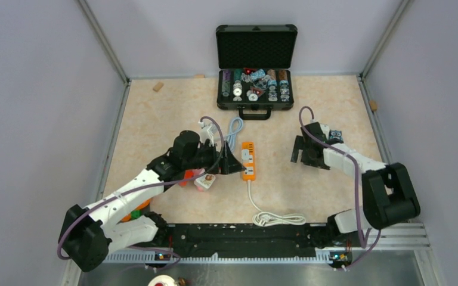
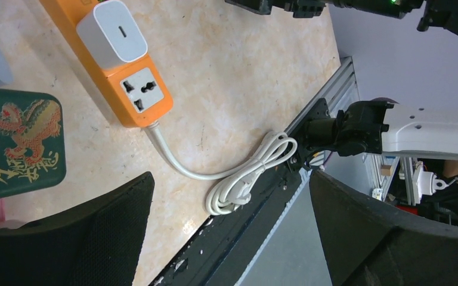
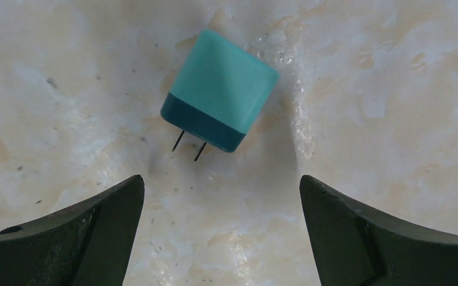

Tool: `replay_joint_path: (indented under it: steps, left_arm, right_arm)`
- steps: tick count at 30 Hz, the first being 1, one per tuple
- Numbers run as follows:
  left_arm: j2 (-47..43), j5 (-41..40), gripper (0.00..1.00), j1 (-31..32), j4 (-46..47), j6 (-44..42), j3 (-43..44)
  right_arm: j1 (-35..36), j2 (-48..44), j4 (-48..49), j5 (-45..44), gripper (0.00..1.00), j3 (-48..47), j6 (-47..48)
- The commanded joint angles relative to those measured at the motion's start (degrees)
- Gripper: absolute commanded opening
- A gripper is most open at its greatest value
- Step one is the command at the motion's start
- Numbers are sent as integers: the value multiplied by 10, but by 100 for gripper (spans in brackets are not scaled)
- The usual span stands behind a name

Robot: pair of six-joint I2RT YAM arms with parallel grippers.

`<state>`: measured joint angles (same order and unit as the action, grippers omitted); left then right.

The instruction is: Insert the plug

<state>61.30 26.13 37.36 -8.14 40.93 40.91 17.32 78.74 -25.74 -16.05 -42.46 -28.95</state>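
Tabletop (image 3: 65,59), teal plug (image 3: 219,89): right-wrist only

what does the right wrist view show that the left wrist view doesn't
Only right wrist: a teal plug lying loose, two prongs bare. Only left wrist: the orange power strip with a white charger plugged in, one free socket, its coiled white cord and a green dragon-print box. Both: beige tabletop, plus an open tool: right tool, left tool.

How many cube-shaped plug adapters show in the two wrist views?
2. A white cube adapter sits plugged into the orange power strip; a teal cube adapter lies loose on the marbled table beneath the open right gripper. Others may be hidden.
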Motion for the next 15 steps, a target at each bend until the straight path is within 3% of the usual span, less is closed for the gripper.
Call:
replay_joint_path:
  steps: [1, 11, 15]
  left_arm:
    - [-20, -7, 99, -3, 3, 7, -19]
    - [-61, -17, 99, -3, -16, 6, -38]
    - [-74, -26, 99, -2, -16, 6, -45]
  right_arm:
    - [-4, 60, 24, -10, 99, -38, 13]
    - [-4, 180, 42, -4, 98, -126, 51]
    - [-4, 220, 34, 3, 88, -149, 81]
